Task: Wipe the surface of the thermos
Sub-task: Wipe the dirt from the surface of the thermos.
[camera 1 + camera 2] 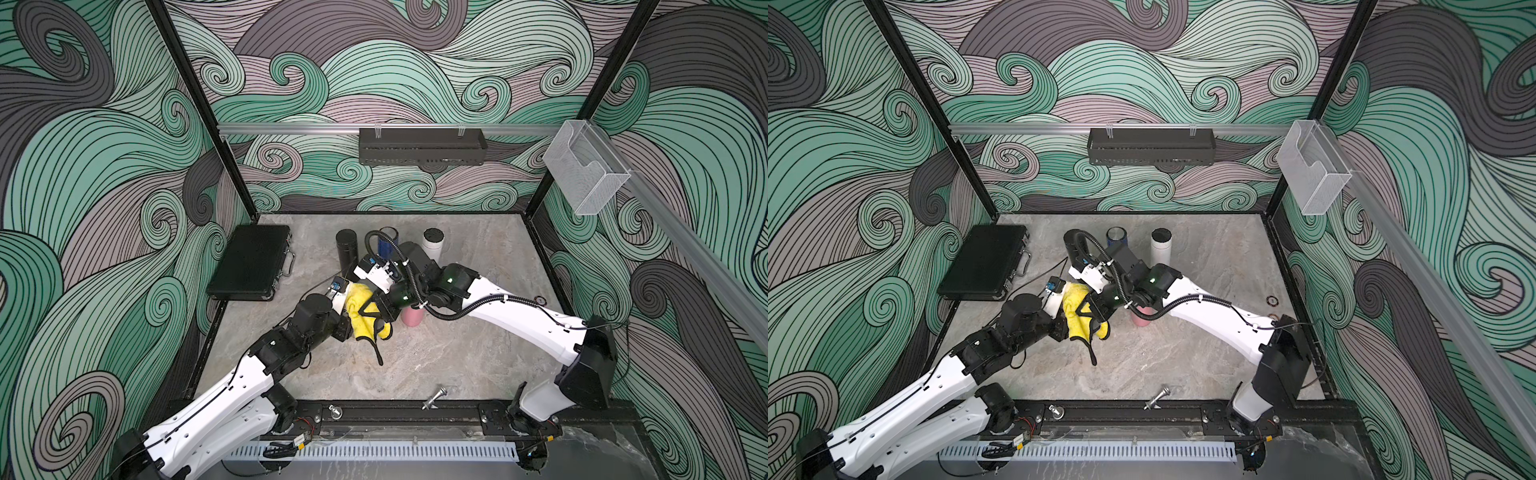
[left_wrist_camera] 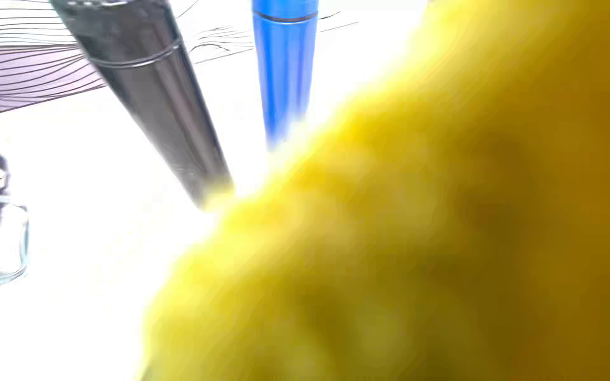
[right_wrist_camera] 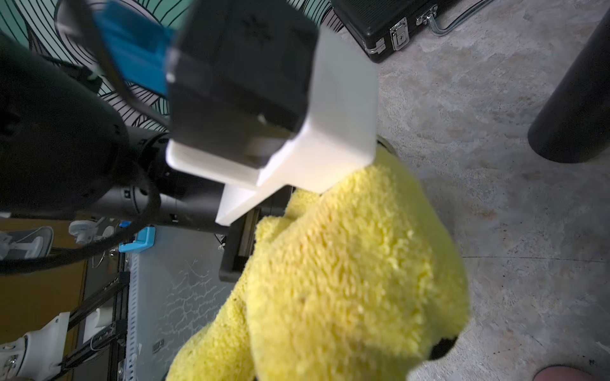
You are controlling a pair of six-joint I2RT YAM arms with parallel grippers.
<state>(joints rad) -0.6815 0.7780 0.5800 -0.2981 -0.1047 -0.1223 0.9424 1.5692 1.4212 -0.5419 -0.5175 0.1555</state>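
Fingers of the left gripper are behind the yellow cloth and clamped on the thermos to wipe; the right gripper holds the cloth. The pink thermos, not the one to wipe, stands upright on the table, the right arm crossing above it and the cloth hanging just beside it, not touching. To wipe well, press a broad fold flat against the held thermos and stroke along its wall, while the left gripper steadies it.
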